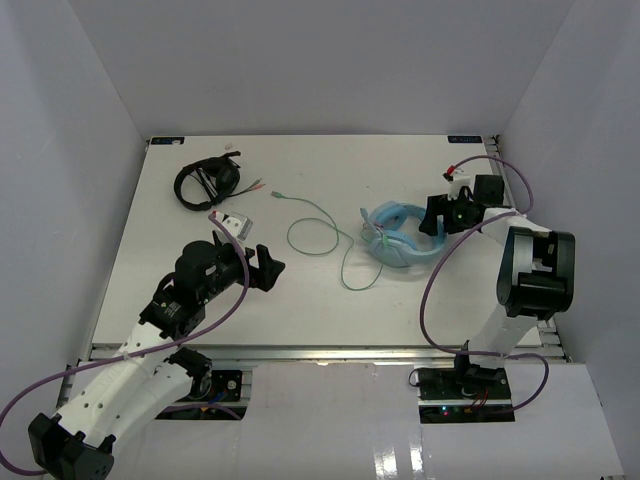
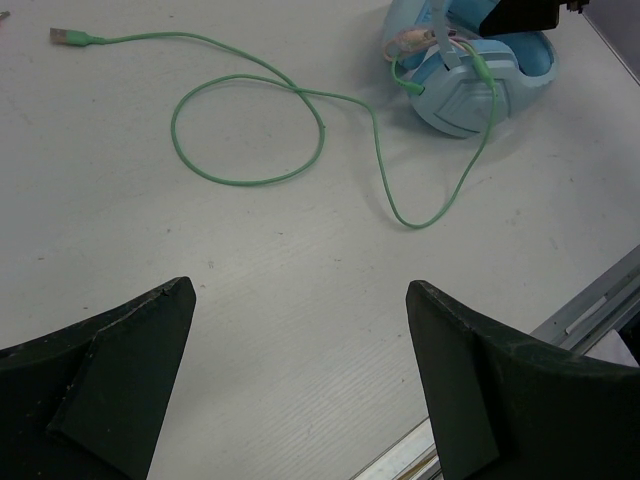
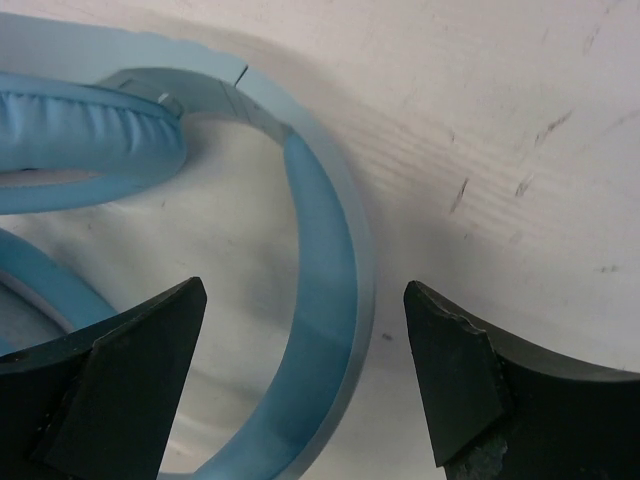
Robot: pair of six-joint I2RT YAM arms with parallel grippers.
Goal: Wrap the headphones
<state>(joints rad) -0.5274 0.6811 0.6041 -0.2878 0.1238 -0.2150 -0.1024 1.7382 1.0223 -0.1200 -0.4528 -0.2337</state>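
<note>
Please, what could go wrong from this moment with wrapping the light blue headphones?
1. The right gripper is open over the headband, so the headphones lie unheld; a pull on the cable could drag them across the table.
2. The cable lies in a crossed loop, which may tighten into a knot when the left gripper gathers it.

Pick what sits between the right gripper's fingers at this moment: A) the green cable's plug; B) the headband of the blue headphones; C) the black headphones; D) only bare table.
B: the right wrist view shows the right gripper open, with the headband of the blue headphones running between its fingers and a gap on either side.
</note>
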